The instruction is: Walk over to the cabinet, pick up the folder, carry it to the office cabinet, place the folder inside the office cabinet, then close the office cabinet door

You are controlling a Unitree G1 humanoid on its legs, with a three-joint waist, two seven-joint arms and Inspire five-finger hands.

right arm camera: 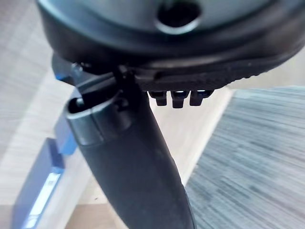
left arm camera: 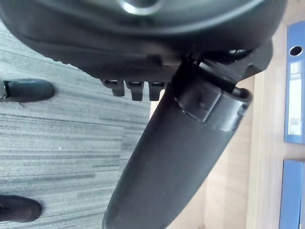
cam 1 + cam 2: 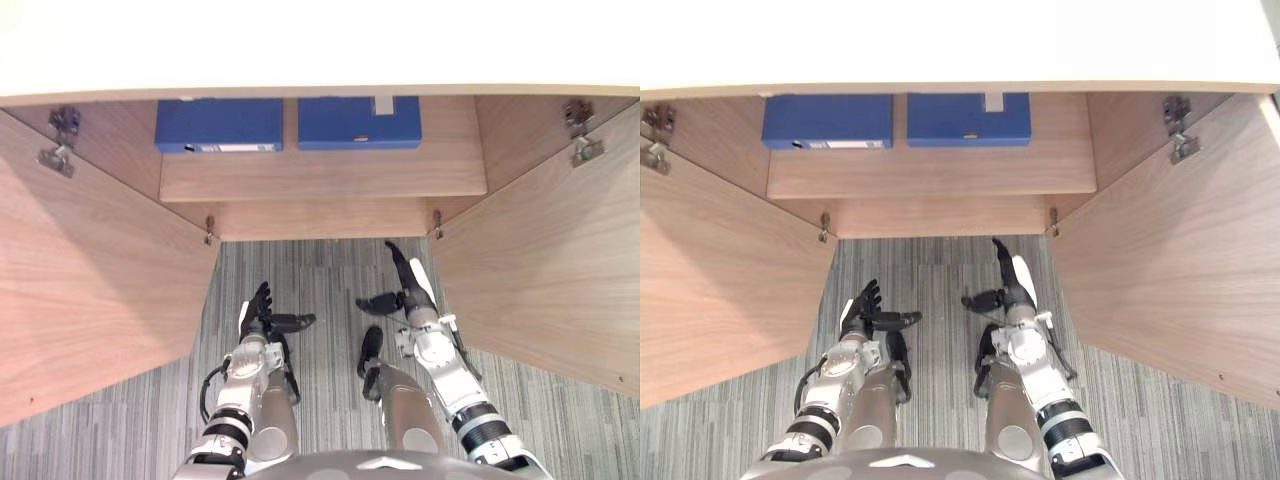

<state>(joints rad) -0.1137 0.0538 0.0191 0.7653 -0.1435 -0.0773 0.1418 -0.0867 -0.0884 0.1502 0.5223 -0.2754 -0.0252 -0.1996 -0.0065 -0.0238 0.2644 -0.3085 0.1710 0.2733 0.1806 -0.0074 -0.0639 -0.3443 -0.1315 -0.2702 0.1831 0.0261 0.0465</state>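
Folders, two of them and both blue, lie flat side by side on the wooden shelf (image 3: 320,172) of the office cabinet (image 3: 320,215), their far ends tucked under its white top (image 3: 320,40). The left folder (image 3: 218,124) has a pale label strip along its near edge. The right folder (image 3: 358,122) lies just beside it, with a narrow gap between them, and has a small pale tab at its far edge. Both cabinet doors stand wide open: the left door (image 3: 90,280) and the right door (image 3: 545,270) angle out toward the robot on either side, with metal hinges (image 3: 60,140) near their upper inner corners.

Both hands hang over the grey striped carpet (image 3: 320,270) in front of the cabinet, well apart from the folders and touching neither. The left hand (image 3: 258,315) has relaxed, nearly straight fingers pointing toward the cabinet, its thumb out to the side, and holds nothing. The right hand (image 3: 408,288) is a little nearer the cabinet's front edge, its fingers straight and its thumb spread toward the other hand, and it too is empty. Each folder lies ahead of the hand on its own side and slightly to the left of it. In the left wrist view both folders show on the shelf past the extended thumb (image 2: 176,157)
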